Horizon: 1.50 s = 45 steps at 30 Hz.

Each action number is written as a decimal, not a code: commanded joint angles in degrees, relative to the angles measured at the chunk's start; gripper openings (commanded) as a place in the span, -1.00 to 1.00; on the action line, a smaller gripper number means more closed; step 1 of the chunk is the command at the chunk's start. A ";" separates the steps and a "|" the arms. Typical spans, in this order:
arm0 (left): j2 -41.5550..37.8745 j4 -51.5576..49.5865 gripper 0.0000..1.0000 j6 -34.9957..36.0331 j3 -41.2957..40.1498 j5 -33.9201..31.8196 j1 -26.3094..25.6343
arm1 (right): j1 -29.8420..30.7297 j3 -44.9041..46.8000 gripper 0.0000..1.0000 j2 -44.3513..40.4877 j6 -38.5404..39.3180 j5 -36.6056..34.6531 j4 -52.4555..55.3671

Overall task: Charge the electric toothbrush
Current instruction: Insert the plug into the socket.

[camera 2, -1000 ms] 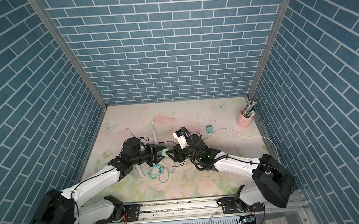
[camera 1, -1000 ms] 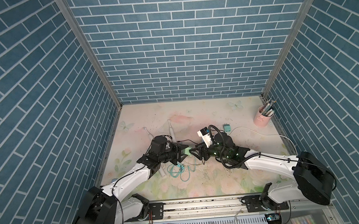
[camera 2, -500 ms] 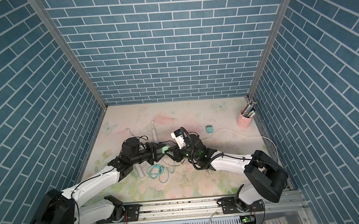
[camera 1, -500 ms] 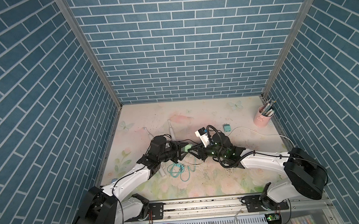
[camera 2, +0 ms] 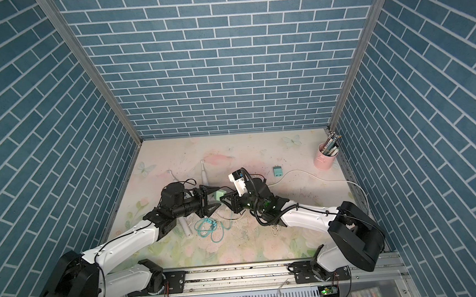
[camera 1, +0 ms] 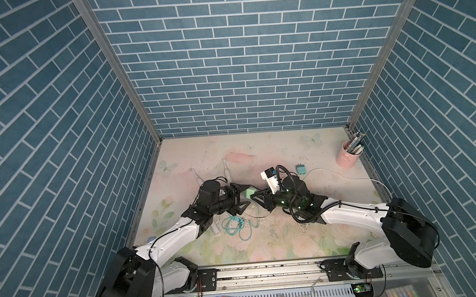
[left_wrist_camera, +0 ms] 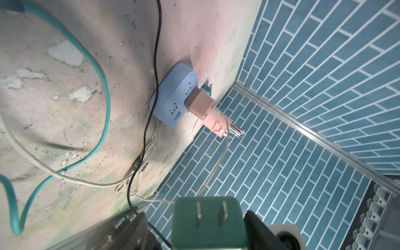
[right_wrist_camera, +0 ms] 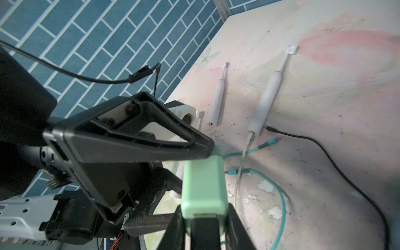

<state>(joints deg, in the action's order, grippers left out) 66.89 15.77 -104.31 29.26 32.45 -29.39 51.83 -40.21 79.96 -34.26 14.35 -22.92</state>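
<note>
Worktop (camera 1: 260,153), left: 3 electric toothbrushes lying flat. These include the short toothbrush (right_wrist_camera: 218,97) and the long toothbrush (right_wrist_camera: 268,97), pale cable at its base. Left tool (camera 1: 246,196) wide, straddling 1 mint adapter (right_wrist_camera: 203,184); right tool (camera 1: 255,196) clamps it. 1 teal cable (camera 1: 236,226) coiled beneath. 1 pink pen cup (camera 1: 348,157) far right.

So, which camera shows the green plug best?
The left wrist view: the green plug is close and large, both metal prongs facing the camera. The right wrist view shows only its smooth back, clamped in the right gripper. In both top views it is a small green patch, prongs not visible.
</note>
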 commanded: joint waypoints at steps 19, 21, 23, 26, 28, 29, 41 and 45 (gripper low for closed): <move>2.28 -61.77 0.99 58.42 22.49 -25.88 10.71 | -9.25 -43.62 -1.00 19.60 7.84 -12.51 74.88; 1.25 -62.39 0.99 59.38 21.84 -28.19 10.89 | -9.61 -45.85 -1.00 21.95 8.06 -13.67 77.11; 0.12 -62.90 0.99 59.99 21.47 -29.41 11.06 | -9.82 -48.40 -1.00 24.18 8.48 -14.63 79.16; -1.37 -63.35 0.99 60.37 21.27 -29.25 11.16 | -10.24 -52.48 -1.00 28.09 9.21 -16.90 82.71; -1.84 -64.10 0.99 61.42 22.07 -28.60 11.28 | -10.90 -54.50 -1.00 30.10 9.47 -17.99 84.24; -1.85 -64.92 0.99 62.32 22.85 -28.43 11.60 | -11.33 -55.45 -1.00 31.17 9.54 -18.22 84.93; -3.84 -69.91 0.99 70.49 25.85 -29.30 16.73 | -13.07 -66.20 -1.00 40.22 10.00 -17.61 89.46; -5.68 -69.91 0.99 70.48 25.52 -29.93 17.08 | -13.57 -68.23 -1.00 41.39 9.74 -18.75 91.26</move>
<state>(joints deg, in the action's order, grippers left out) 62.81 -52.45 -35.16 54.48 3.81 -12.95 38.85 -106.96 120.11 -25.19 -2.72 64.29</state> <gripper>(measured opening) 0.995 0.273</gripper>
